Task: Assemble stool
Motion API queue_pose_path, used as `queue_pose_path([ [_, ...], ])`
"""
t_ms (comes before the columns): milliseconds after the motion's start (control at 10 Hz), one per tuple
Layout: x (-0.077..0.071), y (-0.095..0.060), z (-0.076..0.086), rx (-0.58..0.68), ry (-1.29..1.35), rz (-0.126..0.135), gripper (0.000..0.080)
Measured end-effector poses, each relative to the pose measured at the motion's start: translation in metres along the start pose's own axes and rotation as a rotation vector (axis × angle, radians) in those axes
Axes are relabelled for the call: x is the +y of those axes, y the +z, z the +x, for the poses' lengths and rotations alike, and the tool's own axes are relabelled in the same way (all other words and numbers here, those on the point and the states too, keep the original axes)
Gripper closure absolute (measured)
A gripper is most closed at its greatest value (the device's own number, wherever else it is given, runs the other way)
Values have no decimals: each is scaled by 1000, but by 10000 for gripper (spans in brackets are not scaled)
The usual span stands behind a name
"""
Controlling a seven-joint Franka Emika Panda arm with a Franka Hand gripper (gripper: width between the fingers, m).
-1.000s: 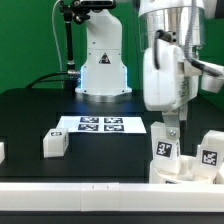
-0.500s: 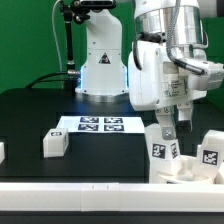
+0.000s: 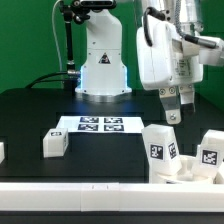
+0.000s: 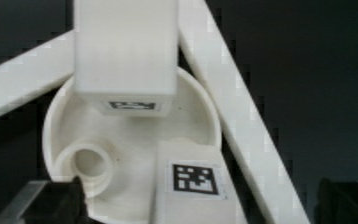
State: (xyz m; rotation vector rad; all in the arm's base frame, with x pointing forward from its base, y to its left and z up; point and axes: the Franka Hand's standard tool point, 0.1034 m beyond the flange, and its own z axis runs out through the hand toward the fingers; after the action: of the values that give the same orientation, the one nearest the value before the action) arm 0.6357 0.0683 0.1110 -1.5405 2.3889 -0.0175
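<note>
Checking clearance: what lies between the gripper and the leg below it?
Nothing: the exterior view shows a bare gap between gripper and leg.

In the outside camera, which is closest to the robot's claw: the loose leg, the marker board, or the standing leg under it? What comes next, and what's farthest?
From the gripper:
1. The standing leg, just below it.
2. The marker board, mid-table.
3. The loose leg, toward the exterior view's left.

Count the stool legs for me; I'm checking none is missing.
3. A lying leg beside the marker board; a standing leg on the seat; another leg nearer the exterior view's right edge. The white scrap at the left edge is unclear.
</note>
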Motion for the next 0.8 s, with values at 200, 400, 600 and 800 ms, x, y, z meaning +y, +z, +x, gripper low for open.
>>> queue_pose_path([
  [200, 2, 1, 1, 9, -219, -10, 150],
  [400, 2, 1, -1, 36, -479, -53, 150],
  [600, 0, -2, -6, 46, -708, -73, 150],
  [800, 0, -1, -5, 44, -810, -75, 150],
])
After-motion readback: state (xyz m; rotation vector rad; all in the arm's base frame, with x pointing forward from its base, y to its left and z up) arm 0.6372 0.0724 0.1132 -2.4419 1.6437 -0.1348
